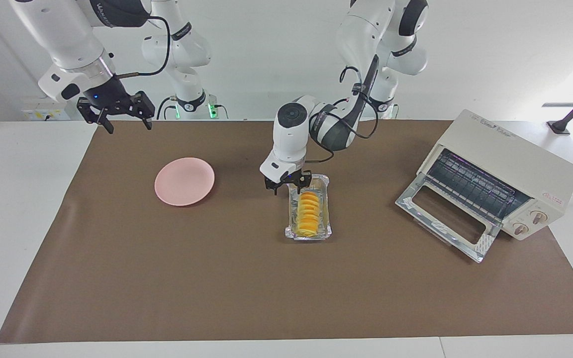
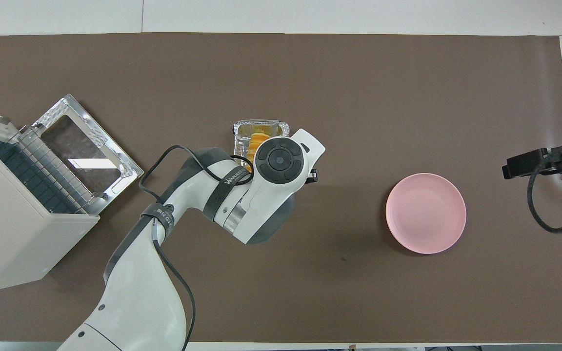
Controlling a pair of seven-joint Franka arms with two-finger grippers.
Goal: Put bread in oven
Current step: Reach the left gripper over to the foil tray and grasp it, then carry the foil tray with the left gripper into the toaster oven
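Robotics lab: two white robot arms [image 1: 311, 124] mounted at white counter [image 1: 18, 199], brown mat [image 1: 266, 288] laid over it, bare white wall, loose cables.
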